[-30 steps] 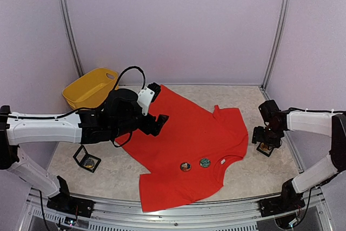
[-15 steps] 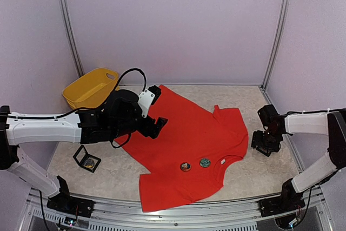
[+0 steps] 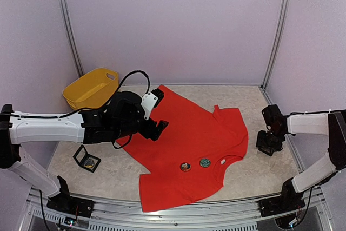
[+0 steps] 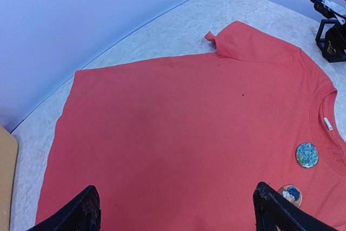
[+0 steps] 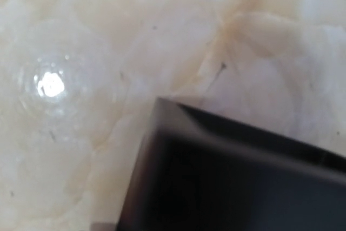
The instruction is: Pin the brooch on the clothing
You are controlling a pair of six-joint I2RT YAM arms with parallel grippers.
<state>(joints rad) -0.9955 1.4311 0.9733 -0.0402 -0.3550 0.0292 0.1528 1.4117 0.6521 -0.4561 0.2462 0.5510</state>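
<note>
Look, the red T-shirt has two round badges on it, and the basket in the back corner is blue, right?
Not quite: the basket is yellow, not blue, as the top external view shows. The red T-shirt does have two round badges on it: a greenish badge and a brownish badge.

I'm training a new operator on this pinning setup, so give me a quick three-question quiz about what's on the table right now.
1. How many round brooches sit on the red T-shirt?
2. True or false: the left gripper hangs open above the T-shirt.
3. The brooches lie nearest the T-shirt's: A) collar, B) bottom hem, C) far sleeve.
Key: 1 two; 2 true; 3 A.
</note>
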